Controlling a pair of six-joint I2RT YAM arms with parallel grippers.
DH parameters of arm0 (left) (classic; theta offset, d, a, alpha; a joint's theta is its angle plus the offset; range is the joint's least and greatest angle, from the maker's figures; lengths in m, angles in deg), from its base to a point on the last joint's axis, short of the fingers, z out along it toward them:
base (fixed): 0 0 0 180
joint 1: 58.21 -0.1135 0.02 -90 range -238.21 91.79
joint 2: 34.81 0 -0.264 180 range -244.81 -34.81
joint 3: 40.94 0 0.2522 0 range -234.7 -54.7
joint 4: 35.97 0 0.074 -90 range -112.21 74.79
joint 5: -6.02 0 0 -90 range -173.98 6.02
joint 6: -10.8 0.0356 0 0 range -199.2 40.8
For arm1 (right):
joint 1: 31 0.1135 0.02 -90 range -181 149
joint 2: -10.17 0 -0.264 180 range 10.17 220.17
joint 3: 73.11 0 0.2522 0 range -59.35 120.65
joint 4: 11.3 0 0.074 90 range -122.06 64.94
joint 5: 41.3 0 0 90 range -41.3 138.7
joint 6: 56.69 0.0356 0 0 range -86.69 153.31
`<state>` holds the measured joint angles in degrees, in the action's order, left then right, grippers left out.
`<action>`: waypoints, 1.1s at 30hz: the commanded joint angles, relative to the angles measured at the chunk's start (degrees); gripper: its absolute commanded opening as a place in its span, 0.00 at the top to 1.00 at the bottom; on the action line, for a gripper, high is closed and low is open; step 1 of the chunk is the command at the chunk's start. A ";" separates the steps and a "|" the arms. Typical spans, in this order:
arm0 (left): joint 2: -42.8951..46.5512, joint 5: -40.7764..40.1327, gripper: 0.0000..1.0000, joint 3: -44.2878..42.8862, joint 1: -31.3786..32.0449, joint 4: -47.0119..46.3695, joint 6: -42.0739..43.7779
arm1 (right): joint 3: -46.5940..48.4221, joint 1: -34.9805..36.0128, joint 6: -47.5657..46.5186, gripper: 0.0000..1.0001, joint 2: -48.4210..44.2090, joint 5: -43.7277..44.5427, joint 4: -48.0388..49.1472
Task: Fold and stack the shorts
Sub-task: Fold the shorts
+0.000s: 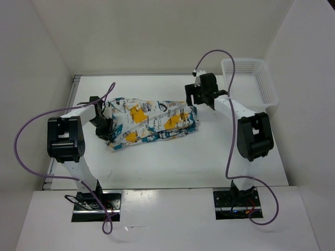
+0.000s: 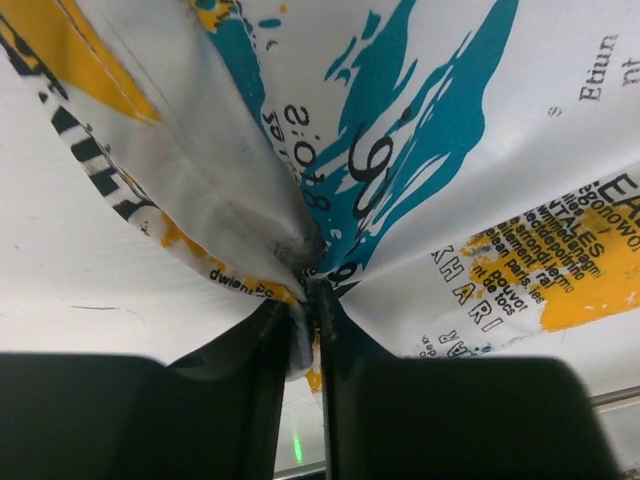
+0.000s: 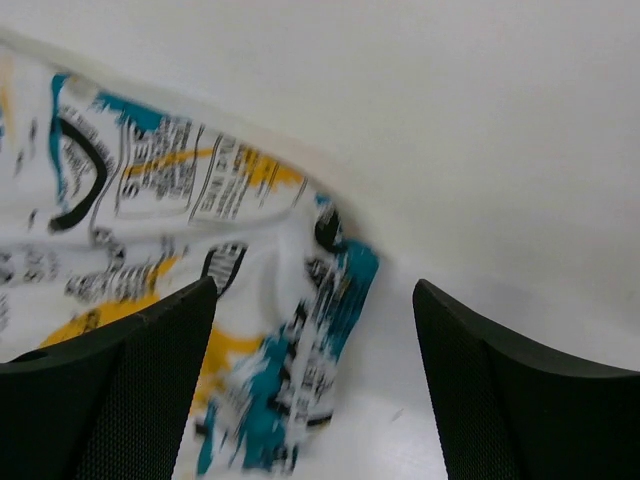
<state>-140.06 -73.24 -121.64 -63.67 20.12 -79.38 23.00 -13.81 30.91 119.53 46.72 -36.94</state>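
Note:
The shorts [image 1: 152, 123], white cloth with yellow-orange and teal patches and dark lettering, lie partly folded across the middle of the table. My left gripper [image 1: 106, 124] is at their left end, shut on a pinch of the cloth [image 2: 300, 270], which fans up and away from the fingertips. My right gripper [image 1: 199, 95] hovers open just above and beyond the shorts' right end; in the right wrist view its black fingers [image 3: 120, 390] stand wide apart with the shorts' edge [image 3: 300, 340] between and below them, untouched.
A white plastic mesh basket [image 1: 250, 83] stands at the back right of the table. White walls enclose the table on the left, back and right. Purple cables loop from both arms.

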 commanded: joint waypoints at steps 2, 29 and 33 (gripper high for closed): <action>0.84 0.33 0.71 -1.26 -0.78 1.26 0.19 | -10.08 -1.02 14.14 0.16 -9.51 -5.48 -3.15; -1.80 10.71 1.00 0.23 -4.57 7.16 0.19 | -29.08 2.41 32.19 0.98 -7.58 -4.18 -2.45; -1.18 3.60 1.00 -0.38 -7.01 7.16 0.19 | -27.77 -0.23 27.96 1.00 -11.01 -0.52 -4.72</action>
<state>-141.31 -65.35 -121.05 -68.30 25.86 -79.49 -3.84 -12.70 61.99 111.05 39.88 -36.15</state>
